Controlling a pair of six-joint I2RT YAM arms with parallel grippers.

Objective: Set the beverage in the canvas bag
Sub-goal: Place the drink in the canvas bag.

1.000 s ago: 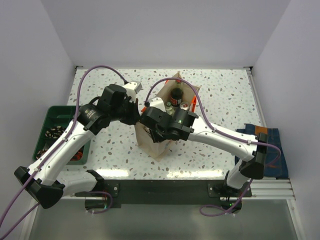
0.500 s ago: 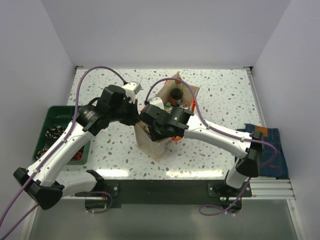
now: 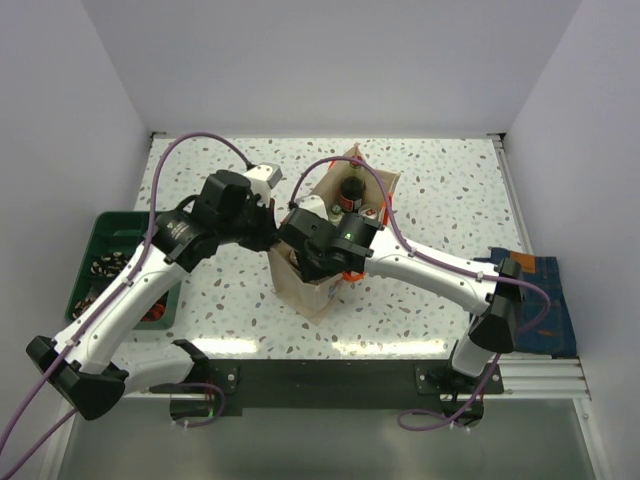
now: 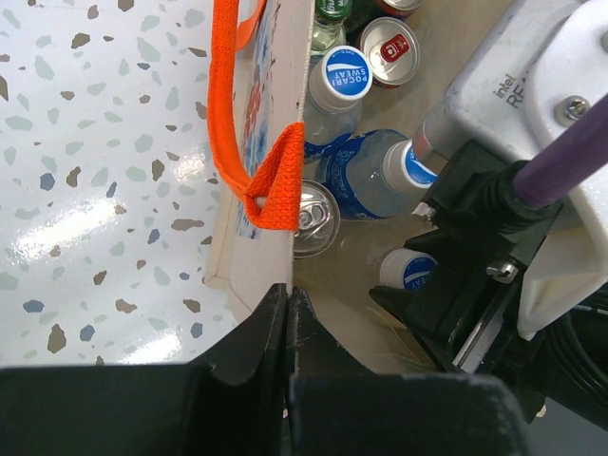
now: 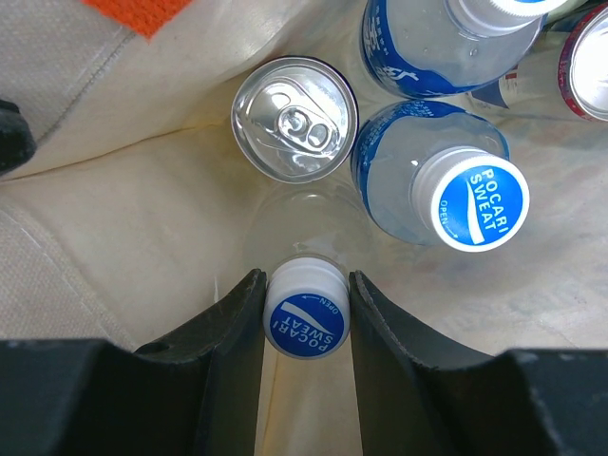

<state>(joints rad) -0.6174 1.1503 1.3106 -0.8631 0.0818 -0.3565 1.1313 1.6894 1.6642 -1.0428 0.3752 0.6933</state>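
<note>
We count one canvas bag on the desk. Inside it we see three blue-capped bottles, one silver can and two red-rimmed cans, the second of them cut off by the frame. There is also one green-topped bottle, likewise cut off. One green tray sits at the desk's left edge and one blue cloth at its right edge. We count two arms.

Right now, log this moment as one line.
left gripper: shut on canvas bag rim | right gripper: shut on beverage bottle, inside bag | release: not yet
</note>
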